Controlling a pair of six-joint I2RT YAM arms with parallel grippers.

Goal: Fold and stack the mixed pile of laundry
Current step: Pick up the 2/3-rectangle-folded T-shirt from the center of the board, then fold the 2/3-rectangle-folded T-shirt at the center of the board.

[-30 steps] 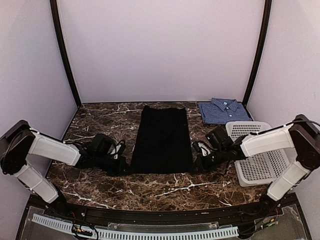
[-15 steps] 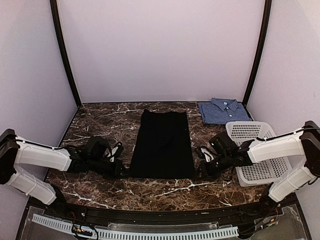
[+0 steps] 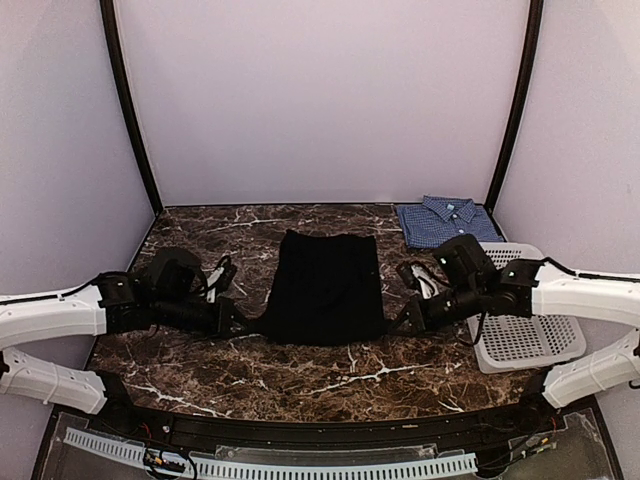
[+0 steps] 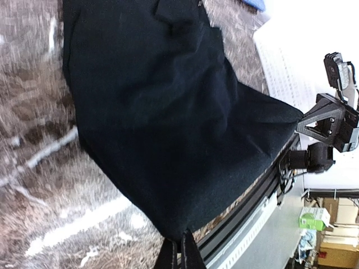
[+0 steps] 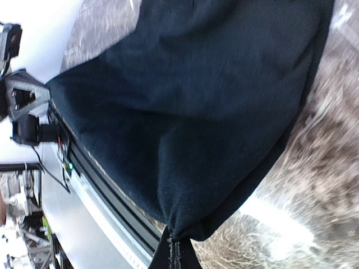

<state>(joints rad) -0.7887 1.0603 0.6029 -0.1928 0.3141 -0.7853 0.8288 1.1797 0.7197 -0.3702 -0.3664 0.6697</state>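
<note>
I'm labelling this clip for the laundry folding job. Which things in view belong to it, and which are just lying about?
Belong to the job: black garment, its near corners pinched by the left claw and right claw; folded blue checked shirt at the back right.
Lying about: white perforated basket, marble table.

Lifting the near hem of the black garment (image 3: 328, 285) off the table (image 3: 300, 385) now, raised at its two corners by the left gripper (image 3: 244, 322) and the right gripper (image 3: 407, 319). Sagging in a curve between them. Dragged in at the far edge, nearer the arms than a second ago. Looking shorter from above. Stretching both arms out flatter and longer.
</note>
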